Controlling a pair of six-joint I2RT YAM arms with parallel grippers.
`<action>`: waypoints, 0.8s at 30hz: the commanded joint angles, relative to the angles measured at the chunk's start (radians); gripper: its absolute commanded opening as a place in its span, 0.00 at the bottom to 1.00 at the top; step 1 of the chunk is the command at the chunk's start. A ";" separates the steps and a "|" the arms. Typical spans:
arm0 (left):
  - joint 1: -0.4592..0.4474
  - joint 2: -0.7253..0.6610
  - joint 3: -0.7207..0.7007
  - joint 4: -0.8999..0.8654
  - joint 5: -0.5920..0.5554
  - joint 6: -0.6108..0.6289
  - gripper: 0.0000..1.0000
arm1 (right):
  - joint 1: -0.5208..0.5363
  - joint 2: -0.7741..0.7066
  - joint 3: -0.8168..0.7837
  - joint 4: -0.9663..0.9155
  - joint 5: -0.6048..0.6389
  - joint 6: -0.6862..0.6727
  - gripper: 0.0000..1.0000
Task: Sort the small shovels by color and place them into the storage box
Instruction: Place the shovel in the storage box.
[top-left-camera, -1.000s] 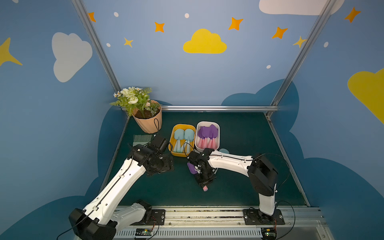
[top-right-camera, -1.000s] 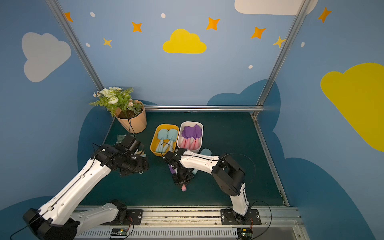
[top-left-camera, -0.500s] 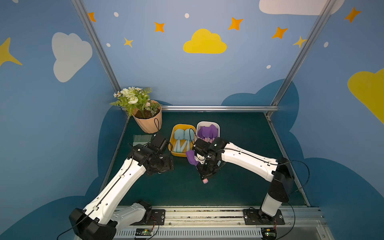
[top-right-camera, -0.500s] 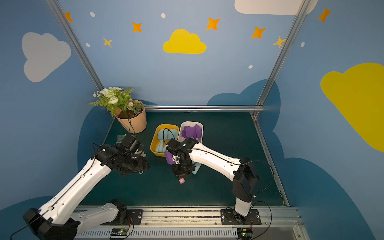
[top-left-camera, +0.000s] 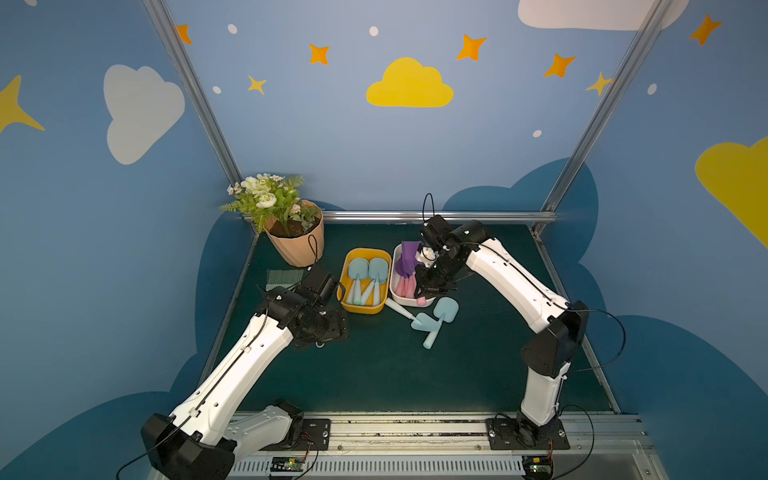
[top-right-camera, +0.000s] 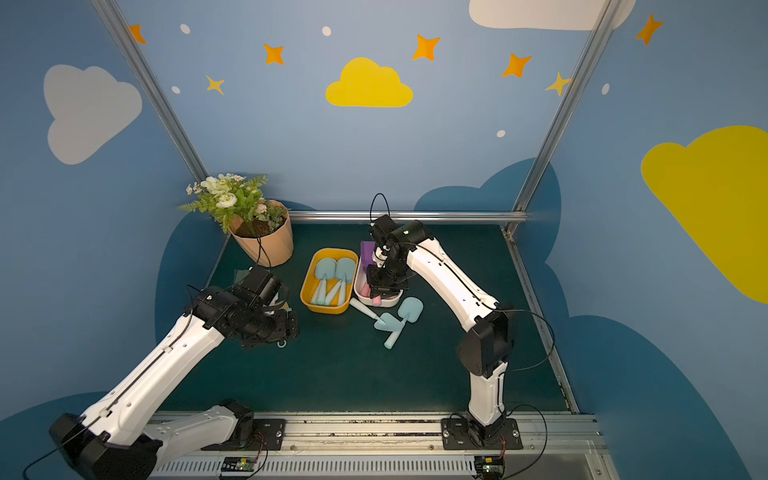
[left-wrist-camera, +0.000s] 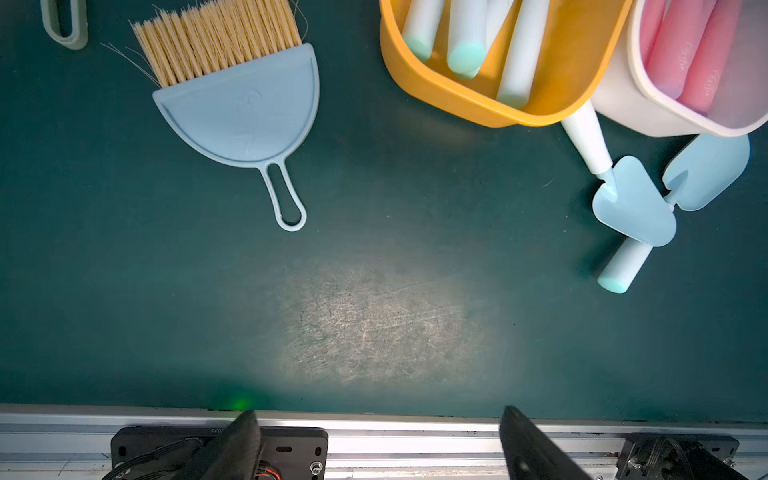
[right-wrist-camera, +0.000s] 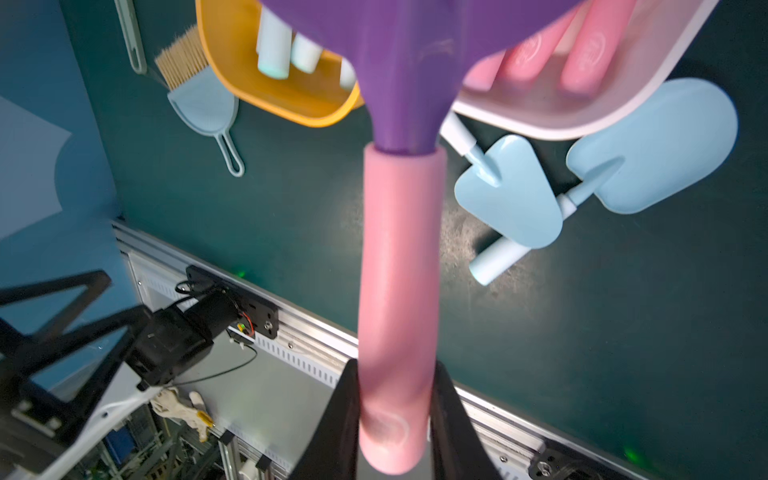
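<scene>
Now the right gripper (right-wrist-camera: 392, 415) is pinching the purple shovel (right-wrist-camera: 399, 249) by its handle end, over the white tub (top-left-camera: 405, 302) holding its colour-mates. The left gripper (left-wrist-camera: 380, 419) is hovering wide open at the tub's eight o'clock.

The left arm (top-left-camera: 249, 365) slants forward from its base, and the left gripper (left-wrist-camera: 376, 415) is held well above the table with its jaws spread wide and nothing between them. The right arm (top-left-camera: 509, 272) rises to a bent elbow, then reaches back and inward. The right gripper (right-wrist-camera: 395, 370) points down, clamped on the pink handle of a purple shovel (right-wrist-camera: 399, 270).
</scene>
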 joint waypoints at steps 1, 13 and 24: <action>0.008 0.009 -0.005 0.005 0.007 0.022 0.89 | -0.049 0.101 0.076 -0.057 0.001 0.002 0.00; 0.025 -0.014 -0.035 0.018 0.018 0.028 0.89 | -0.163 0.377 0.351 -0.126 -0.014 -0.042 0.00; 0.039 -0.017 -0.047 0.020 0.022 0.040 0.89 | -0.192 0.472 0.404 -0.146 -0.018 -0.071 0.00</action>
